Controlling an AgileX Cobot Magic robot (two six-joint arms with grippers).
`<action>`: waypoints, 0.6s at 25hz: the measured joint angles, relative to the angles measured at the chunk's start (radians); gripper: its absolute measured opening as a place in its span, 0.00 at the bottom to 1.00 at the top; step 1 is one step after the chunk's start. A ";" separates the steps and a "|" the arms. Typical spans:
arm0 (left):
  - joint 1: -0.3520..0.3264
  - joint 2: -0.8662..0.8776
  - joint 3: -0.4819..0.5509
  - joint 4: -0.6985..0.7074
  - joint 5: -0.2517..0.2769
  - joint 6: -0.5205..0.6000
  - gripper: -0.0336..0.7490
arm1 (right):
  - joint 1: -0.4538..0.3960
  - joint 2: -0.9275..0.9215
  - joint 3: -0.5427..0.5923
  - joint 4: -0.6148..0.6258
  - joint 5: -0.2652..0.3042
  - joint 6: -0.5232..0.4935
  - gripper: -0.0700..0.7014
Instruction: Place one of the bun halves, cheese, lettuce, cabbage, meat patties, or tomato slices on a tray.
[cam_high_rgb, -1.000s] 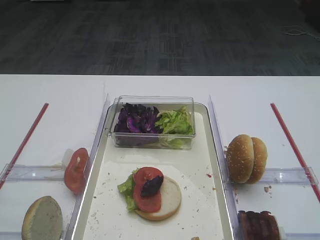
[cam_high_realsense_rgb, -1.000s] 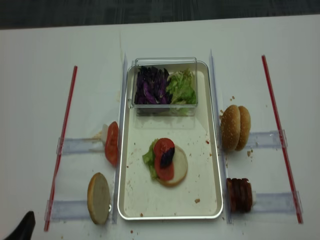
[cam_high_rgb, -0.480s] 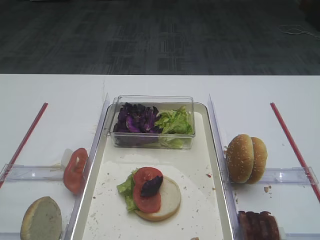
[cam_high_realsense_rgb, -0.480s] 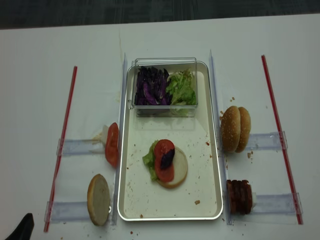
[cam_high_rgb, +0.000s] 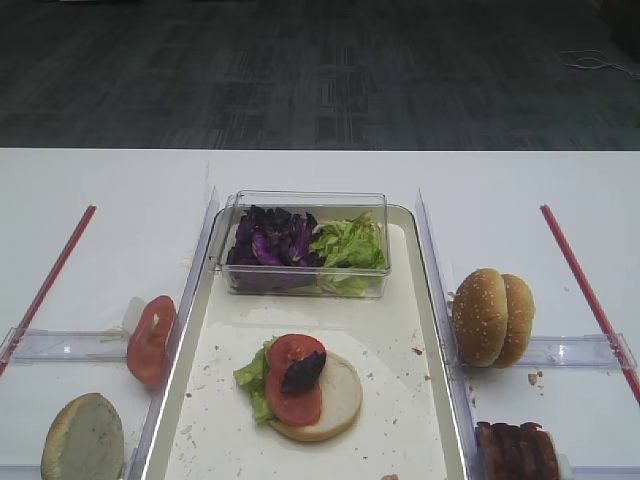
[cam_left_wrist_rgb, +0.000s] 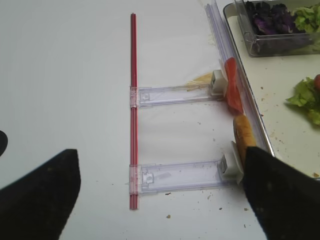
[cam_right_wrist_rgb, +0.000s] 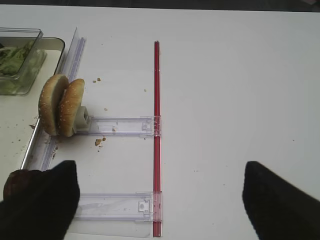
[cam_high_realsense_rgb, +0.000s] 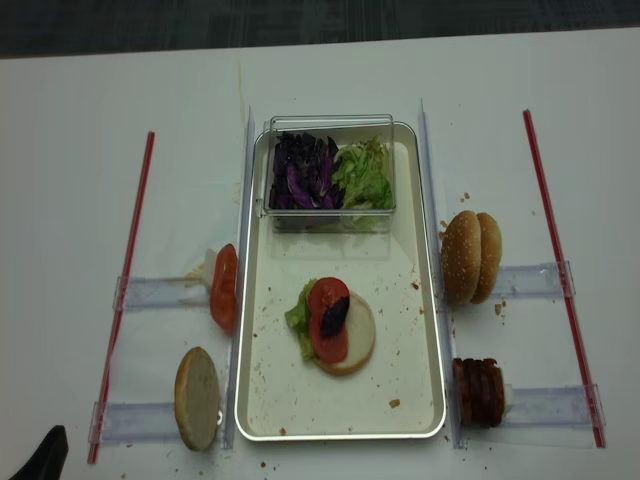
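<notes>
On the silvery tray (cam_high_rgb: 395, 400) (cam_high_realsense_rgb: 400, 370) lies a pale bun half (cam_high_rgb: 342, 398) with lettuce (cam_high_rgb: 252, 378), a tomato slice (cam_high_rgb: 295, 402) and a purple cabbage piece (cam_high_rgb: 303, 371) stacked on it. Left of the tray stand another tomato slice (cam_high_rgb: 150, 340) (cam_left_wrist_rgb: 231, 85) and a bun half (cam_high_rgb: 85, 440) (cam_left_wrist_rgb: 243, 135). To the right are sesame bun halves (cam_high_rgb: 492, 317) (cam_right_wrist_rgb: 61, 106) and meat patties (cam_high_rgb: 517, 450). My left gripper (cam_left_wrist_rgb: 160, 195) is open and empty over the table left of the tray. My right gripper (cam_right_wrist_rgb: 160, 195) is open and empty right of the tray.
A clear plastic box (cam_high_rgb: 305, 245) of purple cabbage and lettuce sits at the tray's far end. Red strips (cam_high_rgb: 580, 280) (cam_high_rgb: 50, 280) and clear plastic holders (cam_right_wrist_rgb: 120, 125) (cam_left_wrist_rgb: 175, 94) lie on the white table on both sides. Crumbs are scattered about.
The dark tip of my left gripper at the bottom left of the overhead view has slipped slightly lower. The food has not moved.
</notes>
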 joint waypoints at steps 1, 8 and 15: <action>0.000 0.000 0.000 0.000 0.000 0.000 0.86 | 0.000 0.000 0.000 0.000 0.000 0.000 0.98; 0.000 0.000 0.000 0.000 0.000 0.000 0.86 | 0.000 0.000 0.000 0.000 0.000 0.000 0.98; 0.000 0.000 0.000 0.000 0.000 -0.001 0.86 | 0.000 0.000 0.000 0.000 0.000 0.000 0.98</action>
